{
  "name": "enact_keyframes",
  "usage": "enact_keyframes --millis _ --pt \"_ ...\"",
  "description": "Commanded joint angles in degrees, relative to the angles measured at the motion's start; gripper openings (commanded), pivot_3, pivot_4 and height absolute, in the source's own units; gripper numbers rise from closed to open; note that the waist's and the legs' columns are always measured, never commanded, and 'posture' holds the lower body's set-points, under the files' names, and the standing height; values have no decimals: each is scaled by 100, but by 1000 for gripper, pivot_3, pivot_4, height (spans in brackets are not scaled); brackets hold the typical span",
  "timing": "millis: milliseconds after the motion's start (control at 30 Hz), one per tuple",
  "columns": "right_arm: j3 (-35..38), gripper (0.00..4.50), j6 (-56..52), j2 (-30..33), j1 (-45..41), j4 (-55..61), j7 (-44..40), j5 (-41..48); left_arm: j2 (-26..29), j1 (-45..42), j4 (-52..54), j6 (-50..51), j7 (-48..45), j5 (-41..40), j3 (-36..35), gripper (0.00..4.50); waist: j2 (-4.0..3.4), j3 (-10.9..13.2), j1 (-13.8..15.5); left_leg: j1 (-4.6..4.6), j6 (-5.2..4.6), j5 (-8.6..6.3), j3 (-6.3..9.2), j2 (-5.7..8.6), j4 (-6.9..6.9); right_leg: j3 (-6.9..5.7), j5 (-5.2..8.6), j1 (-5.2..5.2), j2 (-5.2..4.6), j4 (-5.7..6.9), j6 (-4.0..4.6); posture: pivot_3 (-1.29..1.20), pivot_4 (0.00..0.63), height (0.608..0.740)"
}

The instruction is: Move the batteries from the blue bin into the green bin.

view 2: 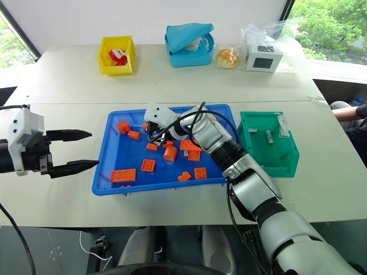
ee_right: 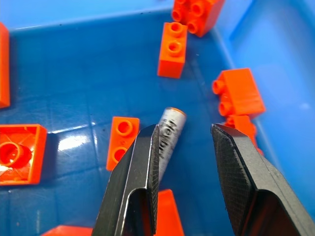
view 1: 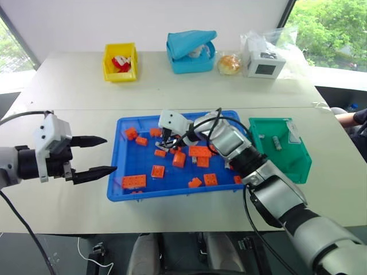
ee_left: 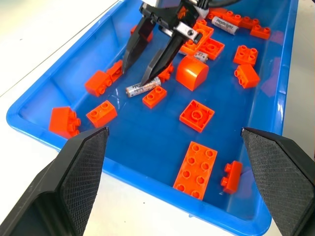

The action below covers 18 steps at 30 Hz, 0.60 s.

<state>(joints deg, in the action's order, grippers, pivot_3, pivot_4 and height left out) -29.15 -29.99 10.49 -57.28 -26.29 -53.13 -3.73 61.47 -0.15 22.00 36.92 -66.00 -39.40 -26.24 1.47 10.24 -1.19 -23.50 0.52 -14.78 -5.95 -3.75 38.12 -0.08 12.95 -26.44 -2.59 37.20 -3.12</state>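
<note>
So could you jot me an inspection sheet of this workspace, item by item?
Surface: pale table, two tops joined.
Job's things: blue bin holds one battery among the bricks, two more further along; green bin has two batteries inside.
Clutter: orange bricks, yellow bin, teal box, bun, white device.
Claws: right claw open, its fingers straddling the near battery; left claw open, beside the blue bin.
Cables: black cables on the right arm.
Surroundings: windows, trees, a person's arm.
</note>
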Motion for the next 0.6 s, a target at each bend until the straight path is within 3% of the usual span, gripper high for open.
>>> enact_keyframes --millis 33,300,400,433,467,600 --pt "29 1694 97 -81 -110 13 -25 -78 13 -119 -36 -82 40 -19 -169 4500 0 0 0 0 0 0 0 0 0 0 0 0 0 0 0 0 150 736" --pt "-100 1694 299 -126 57 -332 18 -349 4 -326 -55 -44 121 -46 -40 4500 0 0 -2 0 0 0 0 0 0 0 0 0 0 0 0 0 150 736" --pt "-206 853 416 -103 135 -461 -42 -478 7 -367 -58 -47 121 -49 -1 4500 1 -1 -2 1 0 0 0 0 0 0 0 0 0 0 0 0 150 736" --pt "-227 287 419 -100 161 -465 -86 -492 7 -378 -62 -52 118 -47 10 4500 2 -1 -4 2 0 0 0 0 0 0 0 1 0 0 0 0 150 736" --pt "-241 41 423 -96 189 -444 -138 -497 7 -397 -71 -57 116 -43 29 4500 3 -2 -5 4 0 0 0 0 0 0 0 3 0 0 0 0 150 736" --pt "-22 50 169 -105 240 6 -373 -259 -17 -507 -83 -80 83 -51 191 4500 7 -4 -2 8 0 0 0 -1 -1 0 0 8 0 0 1 0 150 736"
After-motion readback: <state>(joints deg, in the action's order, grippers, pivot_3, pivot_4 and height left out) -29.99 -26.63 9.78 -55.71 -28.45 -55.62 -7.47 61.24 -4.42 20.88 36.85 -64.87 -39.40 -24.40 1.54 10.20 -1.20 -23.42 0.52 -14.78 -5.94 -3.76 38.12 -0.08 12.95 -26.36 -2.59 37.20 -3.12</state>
